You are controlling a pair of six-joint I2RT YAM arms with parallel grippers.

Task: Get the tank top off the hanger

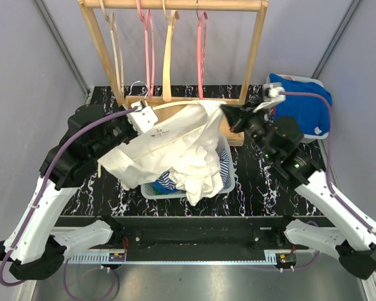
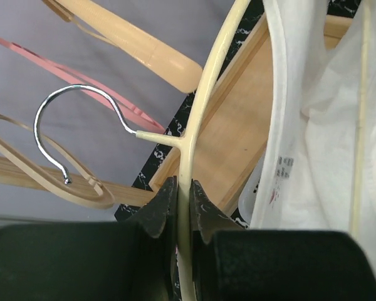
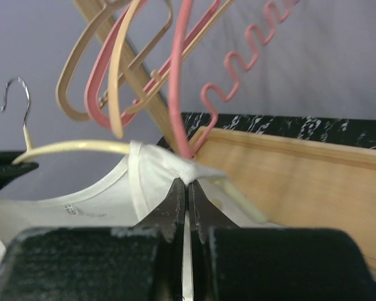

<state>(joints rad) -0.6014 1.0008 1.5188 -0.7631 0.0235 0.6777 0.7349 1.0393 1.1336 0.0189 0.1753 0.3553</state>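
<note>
**Both grips set, tank top not yet off the hanger**

The white tank top [image 1: 188, 144] is still draped on the cream hanger [image 2: 197, 113], held in the air over a white basket [image 1: 151, 188] on the bench [image 1: 263, 188], just in front of the wooden rack [image 1: 254, 56]; its lower part sags toward the basket. The left fingers [image 2: 160, 210] pinch the hanger's neck just below the metal hook; the right fingers [image 3: 172, 204] are pressed together on a fold of cloth at the shoulder, where the strap wraps the hanger's arm. By my reading the gripping is done and the removal itself is all to come; that shoulder must be drawn off the arm's end, then the other; how the far strap sits I cannot tell.
</note>
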